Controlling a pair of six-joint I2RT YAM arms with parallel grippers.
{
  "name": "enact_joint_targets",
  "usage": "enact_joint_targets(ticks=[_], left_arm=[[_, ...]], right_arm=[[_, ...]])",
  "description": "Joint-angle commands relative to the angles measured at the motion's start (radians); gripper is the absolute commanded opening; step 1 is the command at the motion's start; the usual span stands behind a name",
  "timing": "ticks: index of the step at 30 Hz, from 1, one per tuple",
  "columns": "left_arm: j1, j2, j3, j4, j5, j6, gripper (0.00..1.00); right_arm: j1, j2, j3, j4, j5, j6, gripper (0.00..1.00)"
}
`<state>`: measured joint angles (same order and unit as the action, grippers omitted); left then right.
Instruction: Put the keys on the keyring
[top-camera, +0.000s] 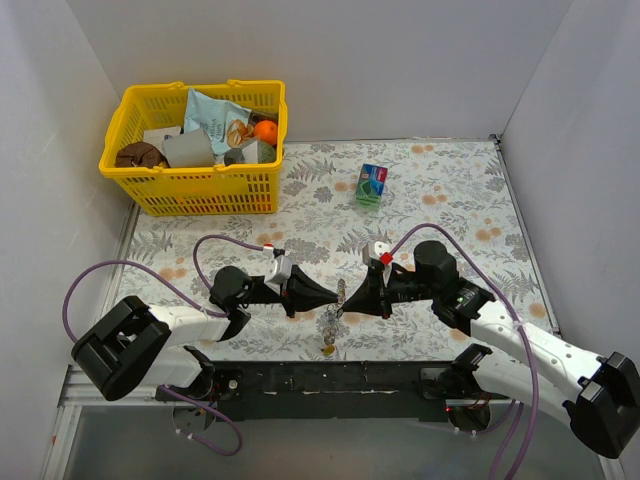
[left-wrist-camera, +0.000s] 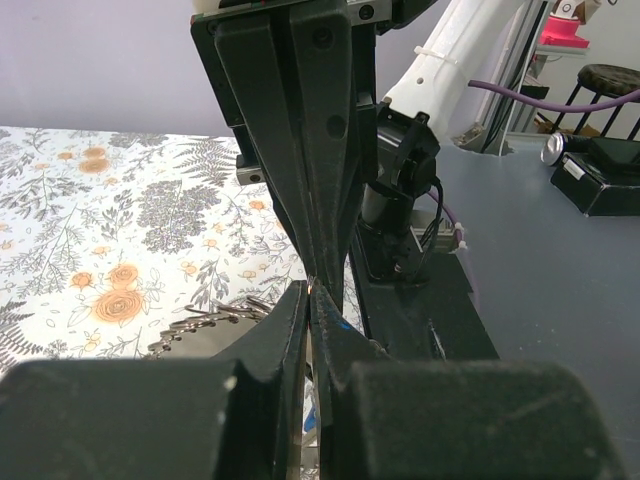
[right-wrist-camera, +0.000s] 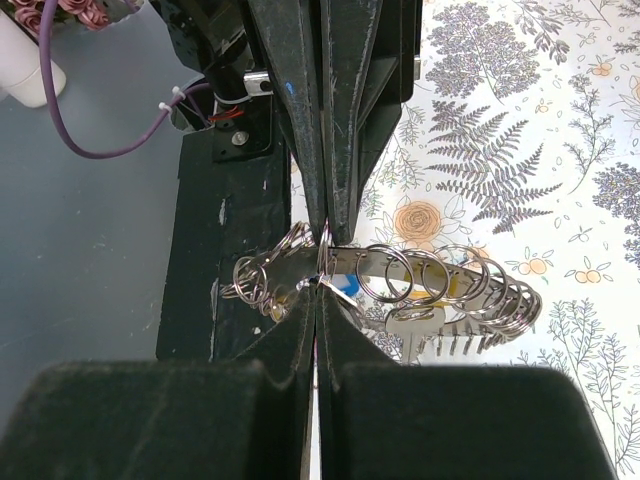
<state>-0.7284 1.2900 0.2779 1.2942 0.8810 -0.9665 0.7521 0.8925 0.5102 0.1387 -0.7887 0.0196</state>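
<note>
The keyring (right-wrist-camera: 470, 272), a toothed silvery band hung with several small split rings, is held in the air between my two grippers, which meet tip to tip. It also shows in the top view (top-camera: 331, 320) and the left wrist view (left-wrist-camera: 205, 322). My left gripper (left-wrist-camera: 311, 292) (top-camera: 335, 293) is shut on the keyring's rim. My right gripper (right-wrist-camera: 318, 290) (top-camera: 347, 296) is shut on a thin key part with a trace of red between the pads. A blue tag (right-wrist-camera: 346, 286), a yellow tag (right-wrist-camera: 452, 291) and a bare metal key (right-wrist-camera: 412, 325) hang from the ring.
A yellow basket (top-camera: 195, 150) full of items stands at the back left. A small green and blue box (top-camera: 371, 184) lies at the back centre. The black base rail (top-camera: 330, 378) runs just below the grippers at the near edge.
</note>
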Motion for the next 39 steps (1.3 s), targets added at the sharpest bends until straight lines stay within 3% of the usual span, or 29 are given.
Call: enact_joint_targets(ticks=[1,39], left_arm=[[0.003,-0.032,0.046,0.398,-0.005,-0.005,0.0],[0.003,-0.009,0.044,0.439,-0.008,-0.031,0.0]], right_arm=[[-0.003,0.016,-0.013,0.028,-0.024,-0.003,0.01],[0.043,0.062,-0.041,0.234,0.019,0.118,0.01]])
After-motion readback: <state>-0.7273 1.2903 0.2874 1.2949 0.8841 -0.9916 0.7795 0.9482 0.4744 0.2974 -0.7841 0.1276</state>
